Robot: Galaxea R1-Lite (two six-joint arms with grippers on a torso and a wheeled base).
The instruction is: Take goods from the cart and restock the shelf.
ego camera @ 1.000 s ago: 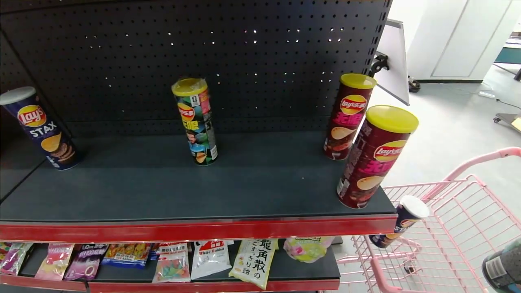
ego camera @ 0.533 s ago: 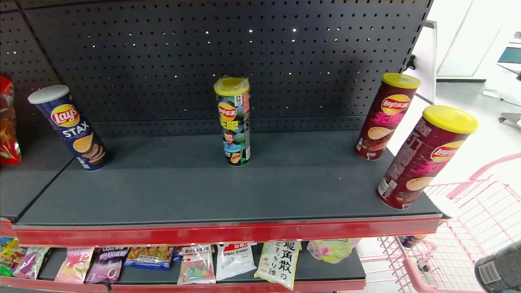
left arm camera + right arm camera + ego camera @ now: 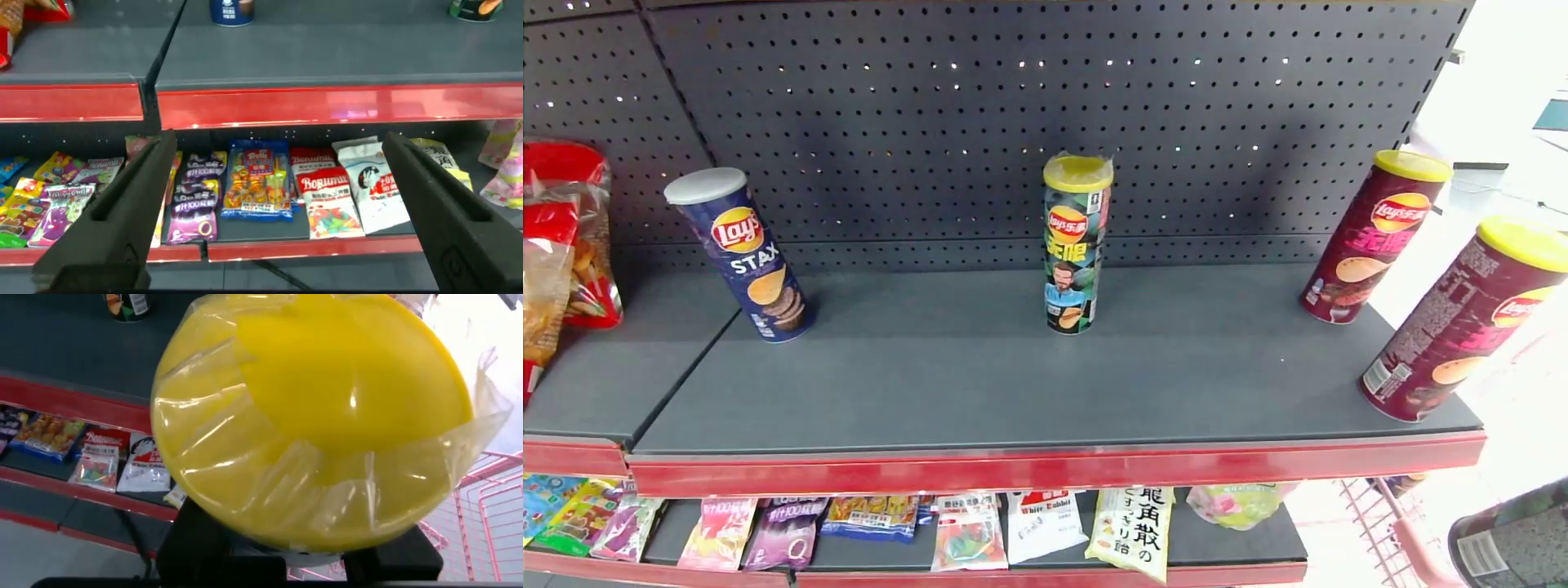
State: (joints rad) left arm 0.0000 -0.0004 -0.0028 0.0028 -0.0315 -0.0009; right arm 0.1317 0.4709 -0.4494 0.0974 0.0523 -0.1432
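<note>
- The right gripper (image 3: 301, 557) squeezed a yellow-lidded chip can (image 3: 319, 416), at 5 o'clock in the head view.
- The left gripper (image 3: 278, 204) was spread wide, holding nothing.
- The shelf (image 3: 1013, 392) held a green can (image 3: 1076, 245) at 12 o'clock.

At least six chip cans in all; four stand on the upper shelf (image 3: 1013, 384) — one blue can (image 3: 743, 253), one green can (image 3: 1074, 245), a rear maroon can (image 3: 1372, 237) and a front maroon can (image 3: 1462, 327); one dark can (image 3: 1515, 543) sits at the lower right edge; at least one red bag (image 3: 572, 237) far left; at least ten snack packets (image 3: 968, 531) on the lower shelf (image 3: 1250, 543); one pink cart (image 3: 1417, 555).
</note>
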